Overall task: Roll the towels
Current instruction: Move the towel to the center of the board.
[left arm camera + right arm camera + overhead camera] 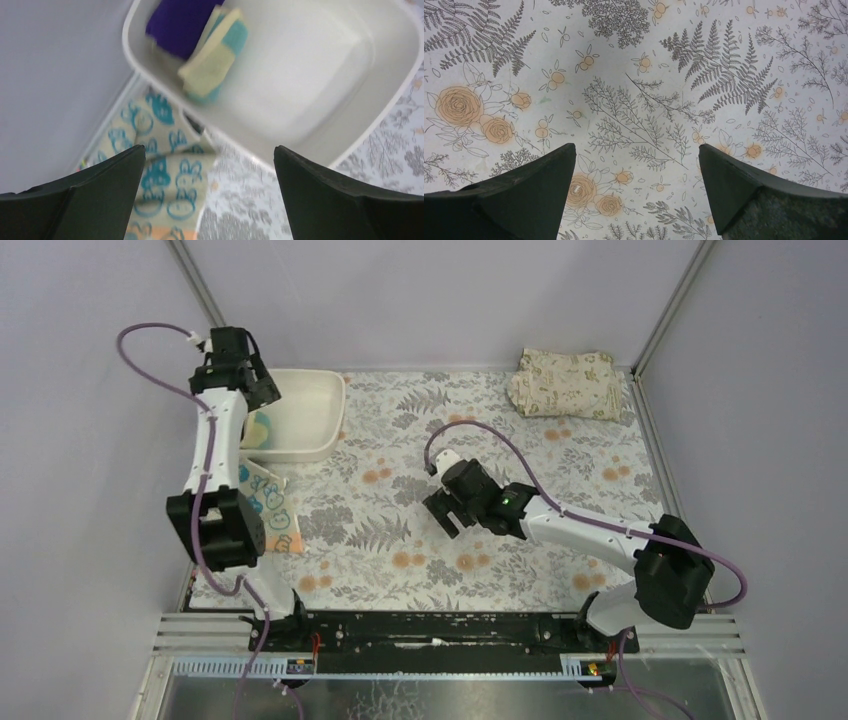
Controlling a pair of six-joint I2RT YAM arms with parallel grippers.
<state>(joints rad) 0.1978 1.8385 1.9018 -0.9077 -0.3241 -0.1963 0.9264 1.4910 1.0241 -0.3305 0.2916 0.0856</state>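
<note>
Towels point(212, 55): where do they lie? — Ana

Two lie inside a white tub point(305, 405) at the far left of the desk point(450, 570). A dark purple towel point(180, 22) sits in one corner. Touching it is a rolled towel point(220, 45) that shows teal and pale yellow layers. A third, the flat towel point(165, 175), is pale yellow with teal rabbit outlines. It is spread on the desk just beside the tub, on the side nearer the arm bases, at the desk's left edge. — Ben

What are the fingers doing? — Ana

The left fingers point(100, 195) are spread wide and hold nothing. They hang over the tub's near rim, with the flat towel below them on one side. The left wrist view is a little blurred. The right fingers point(524, 195) are also spread wide and hold nothing. They point down at bare patterned desk near the middle, well apart from the tub. — Ben

Anything else on the desk? — Ana

A larger beige cloth point(565, 383) with a leaf print lies folded in the far right corner. The desk cover is printed with grey ferns and orange flowers. — Ben
</note>
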